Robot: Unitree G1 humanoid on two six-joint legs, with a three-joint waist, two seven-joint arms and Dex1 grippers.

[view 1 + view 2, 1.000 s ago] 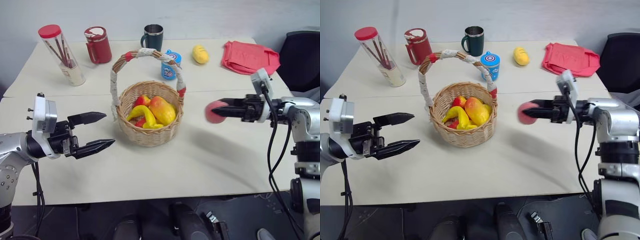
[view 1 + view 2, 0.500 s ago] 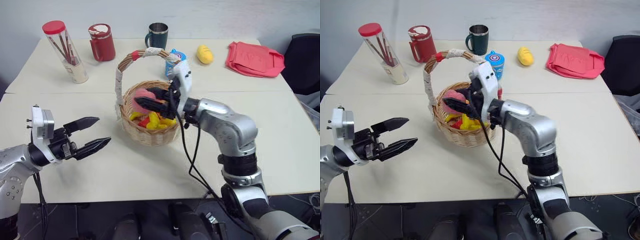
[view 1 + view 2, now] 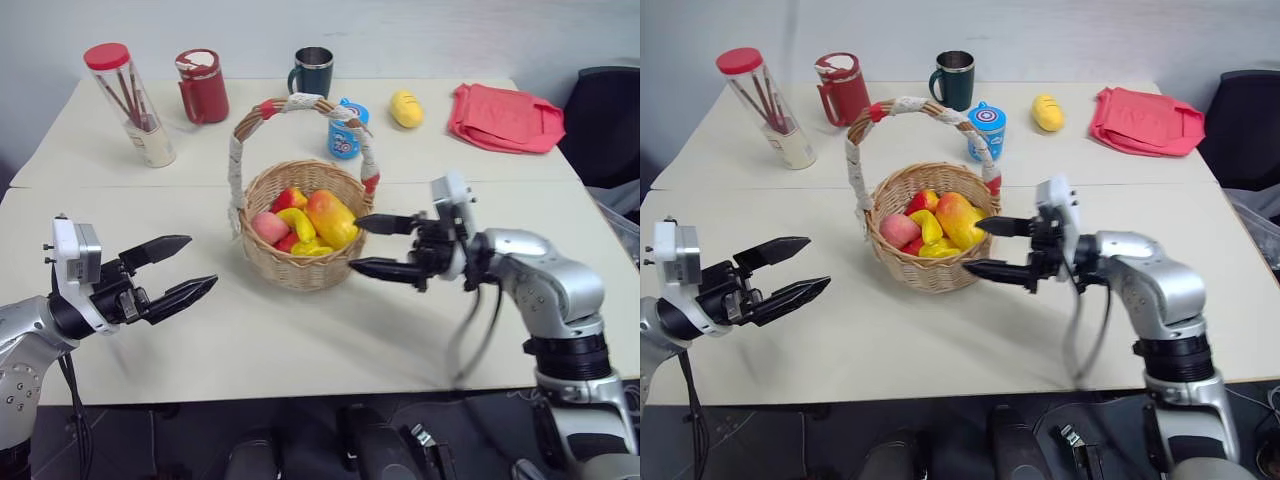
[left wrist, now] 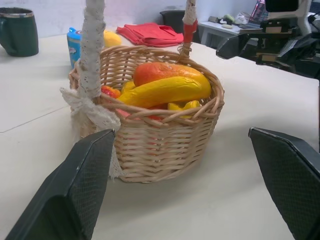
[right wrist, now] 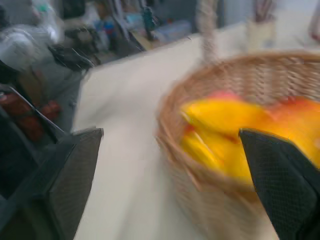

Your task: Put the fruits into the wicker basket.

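Now both grippers stand with jaws spread wide and empty. The right gripper [image 3: 366, 245] hangs just beside the basket [image 3: 298, 268], its fingertips near the rim but apart from it. The left gripper [image 3: 190, 266] hovers on the basket's other side, farther off. Inside the basket lie one peach [image 3: 269, 227], one banana [image 3: 298, 222] and one mango [image 3: 331, 218], packed together with some red and yellow pieces beneath. Behind the basket stand two mugs, red [image 3: 201, 87] and green [image 3: 311, 72].
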